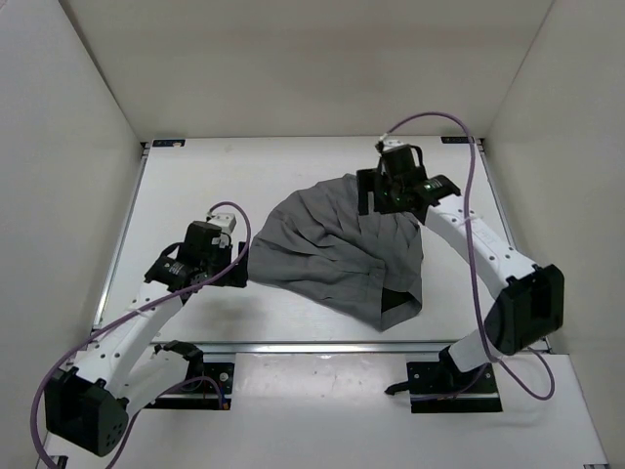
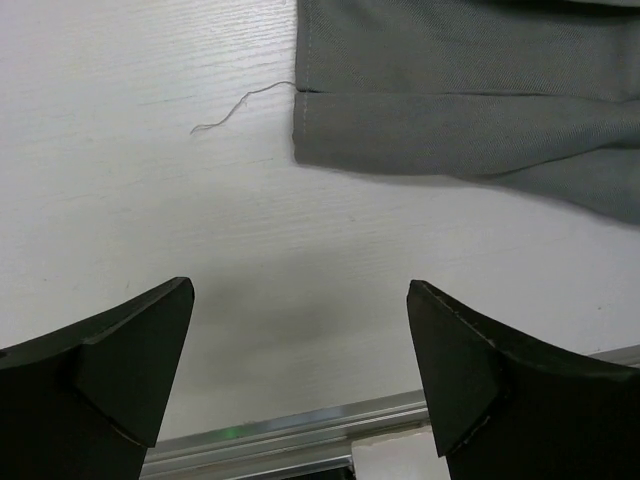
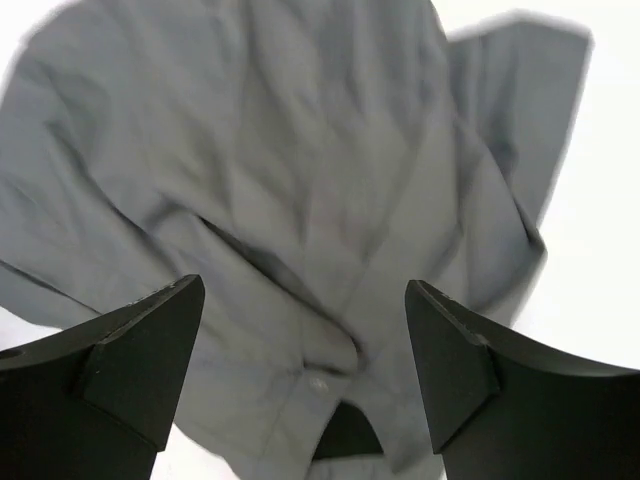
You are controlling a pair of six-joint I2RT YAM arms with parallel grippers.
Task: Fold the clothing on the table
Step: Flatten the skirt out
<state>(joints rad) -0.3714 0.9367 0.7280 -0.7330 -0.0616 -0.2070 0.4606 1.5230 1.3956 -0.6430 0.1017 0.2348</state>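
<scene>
Black fingers (image 2: 130, 360) of the left gripper (image 2: 300, 300) filled the bottom of the left wrist view. They stood wide apart with nothing between them, above bare white table (image 1: 195, 176). Beyond the fingertips lay a hemmed edge of the clothing (image 1: 332, 249), apart from the fingers. A loose thread (image 2: 240, 105) trailed from that hem corner onto the tabletop. A metal rail (image 2: 300, 430) ran under the fingers along the near edge.

From above, the grey skirt lay near the middle of the table, a little right of centre. It was spread in a rough fan, unfolded, with pleats creased and uneven. The wide hem faced left and the far side. The narrow end pointed to the near right, where a dark lining opening (image 1: 400, 303) showed.

The right gripper (image 3: 305, 290) was held over the far right part of the skirt. Its fingers (image 3: 470, 370) were likewise spread, with grey fabric visible across the gap between them. No cloth appeared pinched, though the right wrist view was blurred and contact with the fabric could not be confirmed.

A purple cable (image 1: 474, 195) looped from the right wrist back along that arm.
</scene>
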